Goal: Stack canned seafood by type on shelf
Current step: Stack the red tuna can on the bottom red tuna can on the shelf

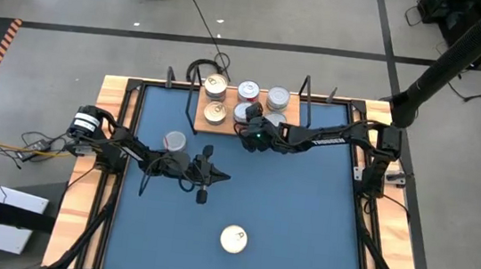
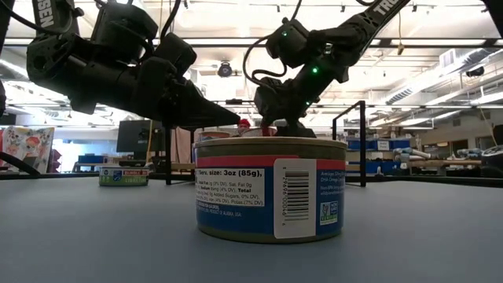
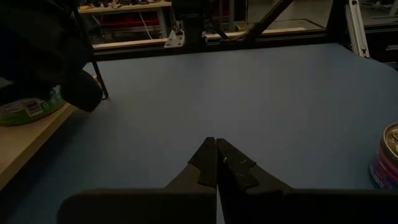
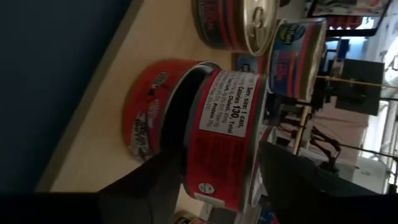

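High view shows the shelf [image 1: 223, 126] at the far edge of the blue surface [image 1: 303, 222], and most cans already sit on it. Two gold-top cans [image 1: 216, 85] stand at one end of the shelf, one behind the other. Silver-top cans [image 1: 248, 90] stand next to them, near the middle.

The right claw [image 1: 252, 118] is over the shelf, by the silver cans. In the right wrist view, its fingers [image 4: 155, 180] are on both sides of a red can [image 4: 221, 134] that rests on top of another red can [image 4: 146, 106]. The fingers look loose, but I cannot tell if they are letting go or holding on.

Two cans are not on the shelf yet. One can [image 1: 174, 141] sits close to the shelf on the blue surface. The other can [image 1: 233, 239] sits far from the shelf, near the front edge.

The left claw [image 1: 209, 178] is clenched shut with nothing in it, well away from the shelf.

So I think the job is mostly done.
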You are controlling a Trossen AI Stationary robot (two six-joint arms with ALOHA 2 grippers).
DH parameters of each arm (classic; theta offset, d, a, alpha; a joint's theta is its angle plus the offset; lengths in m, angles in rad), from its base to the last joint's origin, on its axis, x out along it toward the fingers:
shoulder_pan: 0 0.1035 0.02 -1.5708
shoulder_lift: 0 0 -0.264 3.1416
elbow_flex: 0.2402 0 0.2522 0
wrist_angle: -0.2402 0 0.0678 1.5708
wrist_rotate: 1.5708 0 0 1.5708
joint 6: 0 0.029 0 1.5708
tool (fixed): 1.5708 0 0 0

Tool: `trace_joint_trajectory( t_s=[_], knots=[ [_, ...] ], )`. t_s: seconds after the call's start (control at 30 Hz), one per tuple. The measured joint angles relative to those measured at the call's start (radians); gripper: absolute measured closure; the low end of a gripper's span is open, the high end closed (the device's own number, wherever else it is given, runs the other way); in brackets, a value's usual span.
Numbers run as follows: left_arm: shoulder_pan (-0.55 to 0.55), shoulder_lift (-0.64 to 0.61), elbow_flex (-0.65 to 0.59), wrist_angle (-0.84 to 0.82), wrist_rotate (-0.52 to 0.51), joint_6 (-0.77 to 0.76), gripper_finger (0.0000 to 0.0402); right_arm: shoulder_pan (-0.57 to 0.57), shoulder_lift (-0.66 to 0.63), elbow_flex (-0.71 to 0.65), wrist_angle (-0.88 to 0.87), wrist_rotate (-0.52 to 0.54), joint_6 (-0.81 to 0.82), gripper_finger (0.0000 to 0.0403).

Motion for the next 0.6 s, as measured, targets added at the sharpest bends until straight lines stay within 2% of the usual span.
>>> trace_joint_trajectory(
  t_s=[0.4, 0.6],
  knots=[
    [0.0, 0.0, 0.0, 0.0, 0.0, 0.0, 0.04, 0.001, -0.002, 0.034, -0.06, -0.006, 0.193, 0.0117],
    [0.0, 0.0, 0.0, 0.0, 0.0, 0.0, 0.04, 0.001, -0.002, 0.073, -0.141, -0.038, 0.265, 0.0101]
  ],
)
